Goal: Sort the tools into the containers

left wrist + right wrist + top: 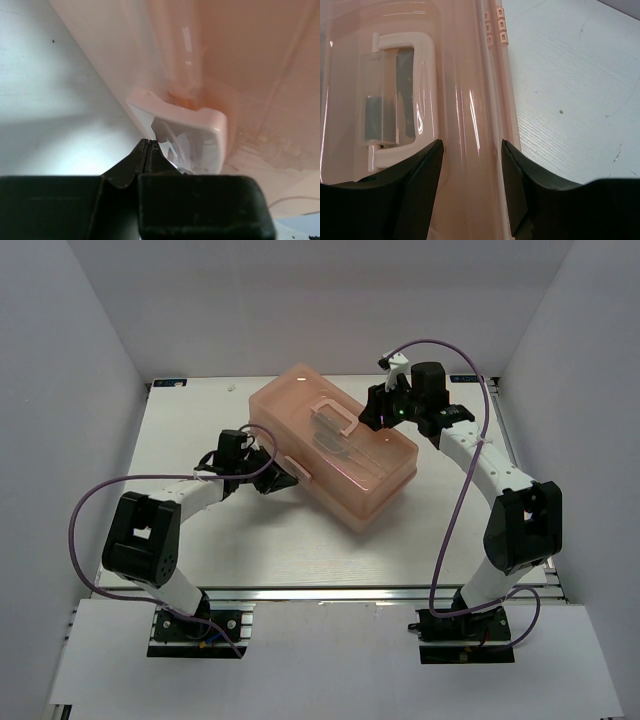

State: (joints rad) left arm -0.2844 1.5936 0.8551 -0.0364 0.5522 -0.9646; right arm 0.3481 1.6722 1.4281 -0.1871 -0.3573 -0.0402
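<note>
Salmon-pink toolbox (335,455), top view: closed and lying slantwise on the table (250,540), with the carry handle (330,417) on the lid. No tier is folded out.
Tools (338,440), top view: only long dark shapes show through the lid, so they appear to be inside. Which tool is which cannot be told.
Left gripper (285,478), top view: at the box's near-left wall.
Right gripper (385,410), top view: over the far-right edge of the lid.
Latch (185,125), left wrist view: a pale clasp standing out from the wall, its hollow underside facing the camera.
Left fingertips (142,150), left wrist view: pressed together with nothing between them, just beside the latch's lower corner. Whether they touch it cannot be told.
Right fingers (420,170), right wrist view: jaws apart and holding nothing, astride the ridge along the lid's edge, with bare table to one side.
Step in hand (judged): freeing the latch so that the lid can lift.
Technique (judged): slide the joined tips under the latch's free lip and lever outward from the wall, not into it.
Support (judged): the right gripper should steady the box without pinning the lid down.
Risk (judged): the light box may slide or turn.
</note>
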